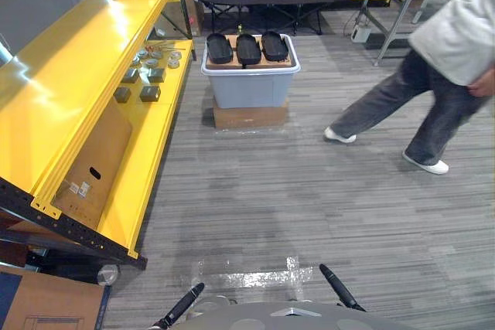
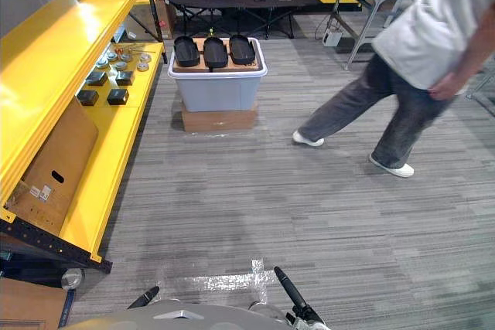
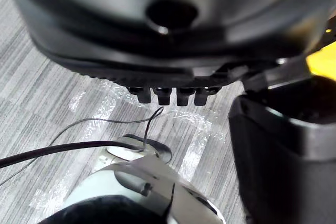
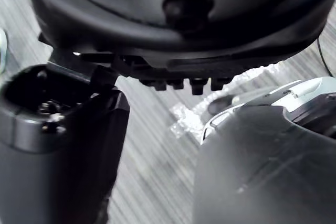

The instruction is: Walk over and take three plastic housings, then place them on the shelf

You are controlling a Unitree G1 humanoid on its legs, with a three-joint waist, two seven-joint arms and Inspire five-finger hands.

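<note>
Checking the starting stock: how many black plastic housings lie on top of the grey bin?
3 housings, side by side on top of the grey bin: left, middle, right. Any inside the bin would be hidden.

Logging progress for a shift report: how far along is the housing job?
Nothing looks done: the three black housings sit in a row atop the grey bin ahead. In hand: nothing; the left robot hand and right robot hand hang open and empty. Left: walk over, take all three, place them on the yellow shelf, minding the person crossing at right.
</note>
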